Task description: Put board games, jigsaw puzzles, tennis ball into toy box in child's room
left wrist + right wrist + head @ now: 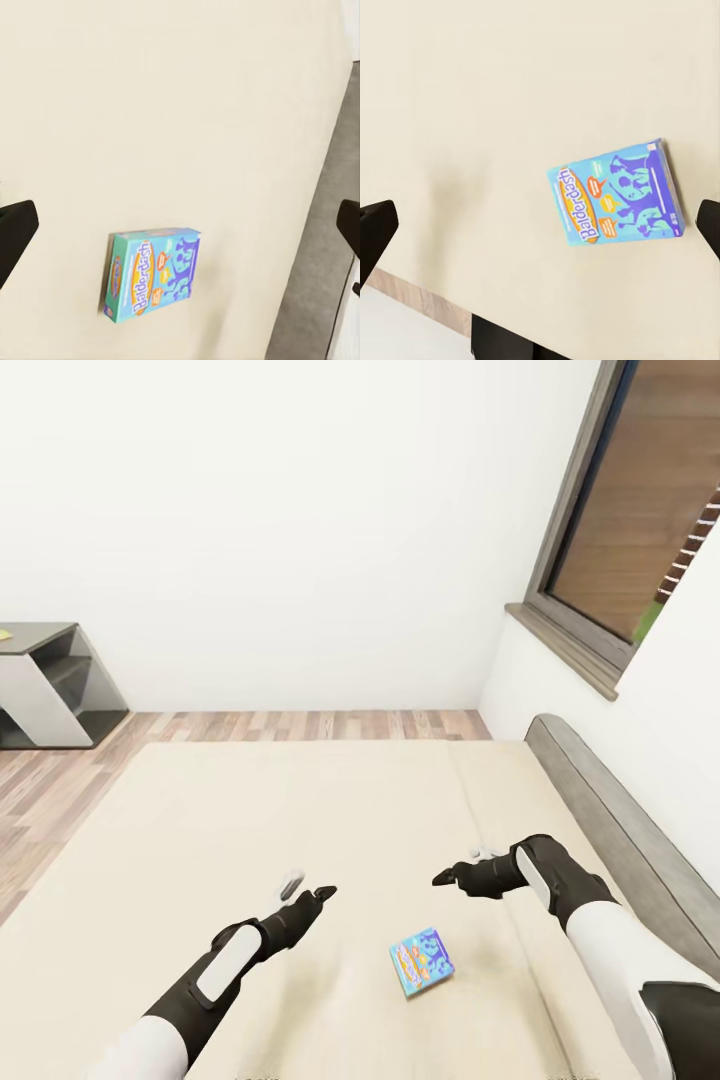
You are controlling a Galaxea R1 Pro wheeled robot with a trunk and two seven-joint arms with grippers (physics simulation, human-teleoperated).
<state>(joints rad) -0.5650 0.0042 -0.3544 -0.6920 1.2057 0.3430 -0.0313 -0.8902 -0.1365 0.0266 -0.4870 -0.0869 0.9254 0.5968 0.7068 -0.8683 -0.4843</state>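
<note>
The bed (300, 810) fills the lower frame, bare but for one game (422, 962) lying flat at lower centre — likely the next pickup. Left gripper (308, 888) and right gripper (462, 868) hover above it to either side, jaws wide, holding nothing. A shelf (50, 685) stands at the left edge; its contents are unclear.

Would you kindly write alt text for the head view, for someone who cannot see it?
A blue Balderdash board game lies flat on a beige bed, between the open left gripper and the right gripper hovering above it. A window is at right.
</note>
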